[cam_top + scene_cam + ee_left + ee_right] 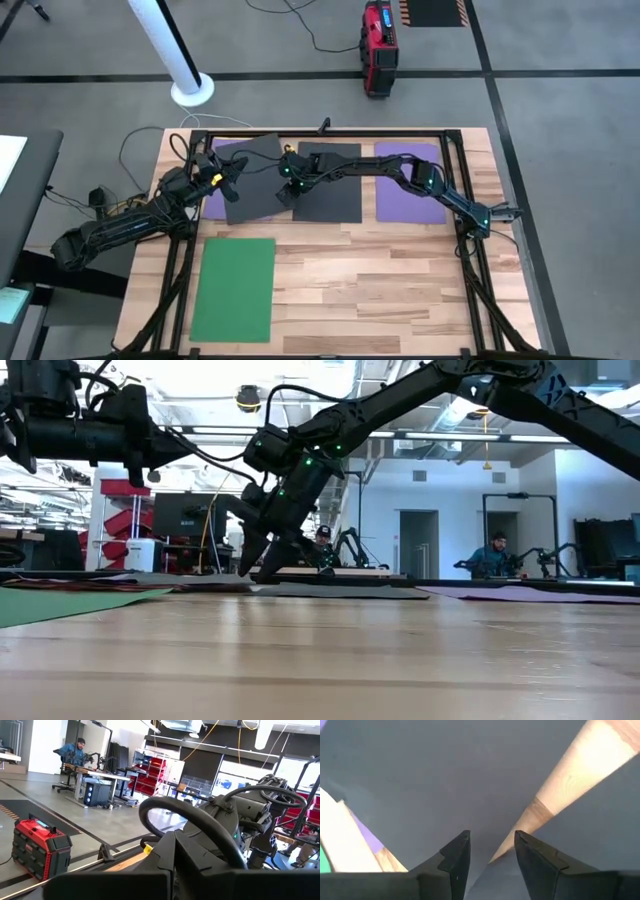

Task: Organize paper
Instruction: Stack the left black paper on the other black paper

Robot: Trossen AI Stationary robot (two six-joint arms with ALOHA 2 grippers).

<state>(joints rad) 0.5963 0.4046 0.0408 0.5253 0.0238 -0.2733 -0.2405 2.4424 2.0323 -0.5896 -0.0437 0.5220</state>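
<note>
Several sheets of paper lie flat on the wooden table. A dark grey sheet (255, 185) lies askew at the far left, partly on a purple sheet (212, 195). A second dark grey sheet (335, 185) is beside it, another purple sheet (410, 182) is at the far right, and a green sheet (235, 288) is at the near left. My right gripper (492, 842) is open and points down over the gap between the two dark grey sheets (288, 190). My left gripper (233, 172) is shut on nothing and hovers above the askew sheet. My right gripper stands with its open fingertips (250, 567) very low over the askew dark grey sheet's edge (485, 865), slanting down from the right. I cannot tell whether they touch the paper.
A black frame rail (330, 132) runs along the table's far edge and down its sides. Bare wood (400, 290) fills the near right. A red case (380, 45) and a white pole base (190, 90) stand on the floor beyond. People (495, 550) sit in the room behind.
</note>
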